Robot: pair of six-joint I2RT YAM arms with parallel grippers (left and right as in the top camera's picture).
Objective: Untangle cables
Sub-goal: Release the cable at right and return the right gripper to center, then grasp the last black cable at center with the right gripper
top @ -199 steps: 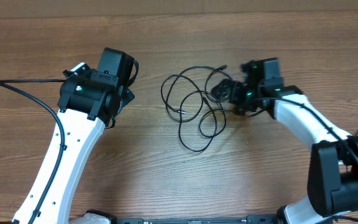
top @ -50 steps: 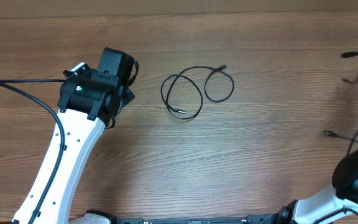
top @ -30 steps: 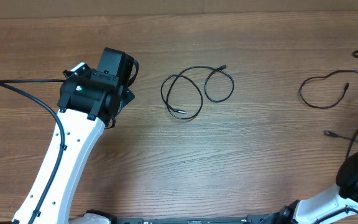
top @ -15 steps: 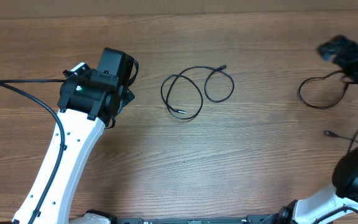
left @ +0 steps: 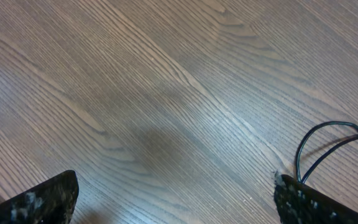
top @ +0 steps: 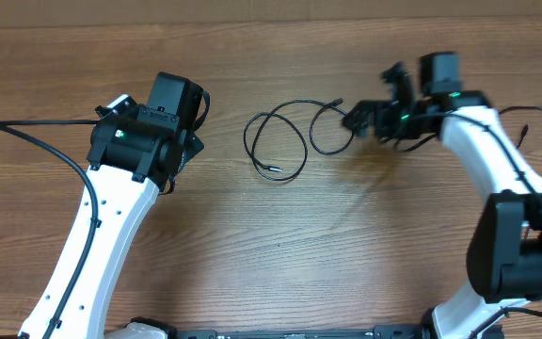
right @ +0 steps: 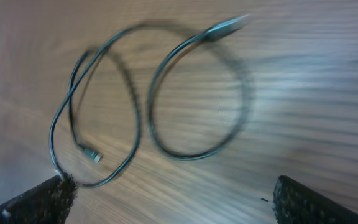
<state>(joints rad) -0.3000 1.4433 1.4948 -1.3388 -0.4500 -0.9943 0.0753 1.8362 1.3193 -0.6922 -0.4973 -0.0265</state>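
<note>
— The right gripper (right: 179, 202): how does it stand?
— Its jaws are spread wide and it has hold of nothing. In its own wrist view the two fingertips sit at the bottom corners, with wood and a bit of the cord between them.
— Where is it?
— From overhead it hangs just to the right of the cable (top: 247, 138), fingers turned toward the smaller loop. I cannot tell whether a fingertip touches the cord.
— And the cable itself?
— It is one thin black cord lying flat on the table (top: 280, 264), near the middle and a little toward the far edge. It forms two loops side by side, a larger one on the left and a smaller one on the right, and the cord joins them along the top. One plug (top: 337, 102) sticks out at the top of the smaller loop. The other plug (top: 273, 170) lies at the bottom of the larger loop. The right wrist view shows both loops, somewhat blurred.
— The left gripper (left: 176, 202)?
— That one is wide open too, and empty. It sits to the left of the cable, apart from it. In its wrist view an arc of the cord shows just above the fingertip at the lower right corner.
</note>
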